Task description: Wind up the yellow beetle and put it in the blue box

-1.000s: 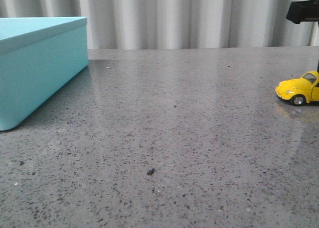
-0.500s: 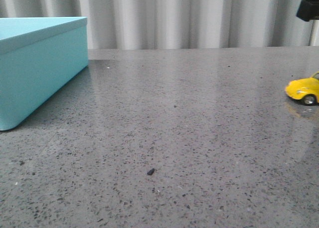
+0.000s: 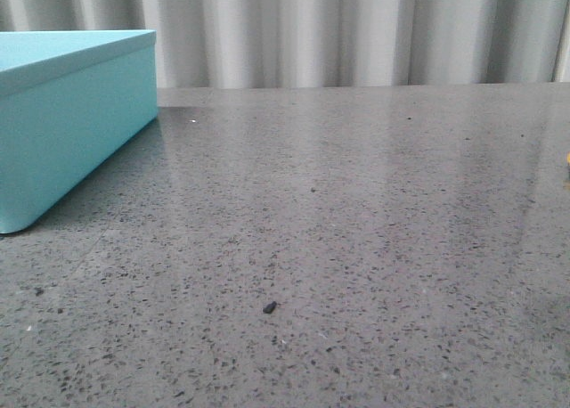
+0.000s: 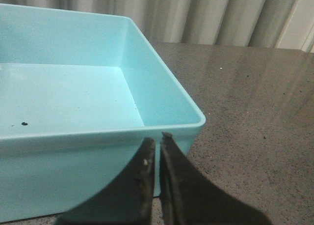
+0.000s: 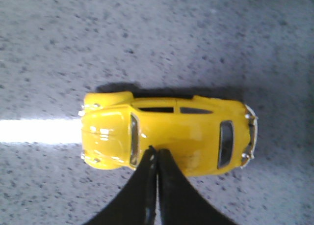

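The yellow beetle [image 5: 167,136] stands on the grey table, seen from above in the right wrist view. My right gripper [image 5: 156,151] is shut, and its tips rest on the car's roof just behind the windscreen. In the front view only a yellow speck [image 3: 568,159] shows at the right edge, and neither gripper is visible. The blue box [image 3: 71,123] stands at the far left. In the left wrist view the box [image 4: 98,134] is open and holds only a dark speck. My left gripper [image 4: 157,139] is shut and empty, just outside the box's near corner.
A small dark crumb [image 3: 269,307] lies on the speckled grey table [image 3: 356,203] near the front middle. A pleated grey curtain [image 3: 356,34] hangs behind the table's far edge. A bright strip of reflected light [image 5: 39,130] crosses the table beside the car.
The beetle has slid to the right, almost out of the front view. The dark arm part at the top right has left that view too.
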Controlling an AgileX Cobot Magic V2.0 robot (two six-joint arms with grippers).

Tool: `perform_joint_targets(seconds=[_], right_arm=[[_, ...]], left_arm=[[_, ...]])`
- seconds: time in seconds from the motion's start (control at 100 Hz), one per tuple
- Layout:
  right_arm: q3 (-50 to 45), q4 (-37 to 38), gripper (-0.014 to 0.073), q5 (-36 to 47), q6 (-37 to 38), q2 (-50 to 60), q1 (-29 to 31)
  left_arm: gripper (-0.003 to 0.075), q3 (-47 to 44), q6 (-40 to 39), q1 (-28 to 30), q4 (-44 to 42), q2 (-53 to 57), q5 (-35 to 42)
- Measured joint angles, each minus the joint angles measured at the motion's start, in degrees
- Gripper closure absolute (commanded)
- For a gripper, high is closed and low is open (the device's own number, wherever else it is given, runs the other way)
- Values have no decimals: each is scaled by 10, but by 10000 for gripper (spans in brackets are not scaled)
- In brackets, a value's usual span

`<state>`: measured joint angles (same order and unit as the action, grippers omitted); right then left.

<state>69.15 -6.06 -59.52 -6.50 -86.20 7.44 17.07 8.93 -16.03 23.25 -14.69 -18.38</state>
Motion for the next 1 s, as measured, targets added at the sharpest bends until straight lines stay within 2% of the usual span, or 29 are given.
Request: perform_joint_targets(seconds=[0.12,0.35,0.54,0.78,1.0], right_arm=[[-4,-19,635,18,-10,45,-20],[-4,-25,635,41,-13,200,-71],[-10,-26,635,80,-13,309,-134],[-78,-30,635,177,-53,455,-221],[-135,-30,635,208,-60,551,-238]], left_arm=[[741,0,0,0,0,0,0],[741,0,0,0,0,0,0],[741,0,0,0,0,0,0],[741,0,11,0,0,0,19],[741,6,23,0,0,-3,44]])
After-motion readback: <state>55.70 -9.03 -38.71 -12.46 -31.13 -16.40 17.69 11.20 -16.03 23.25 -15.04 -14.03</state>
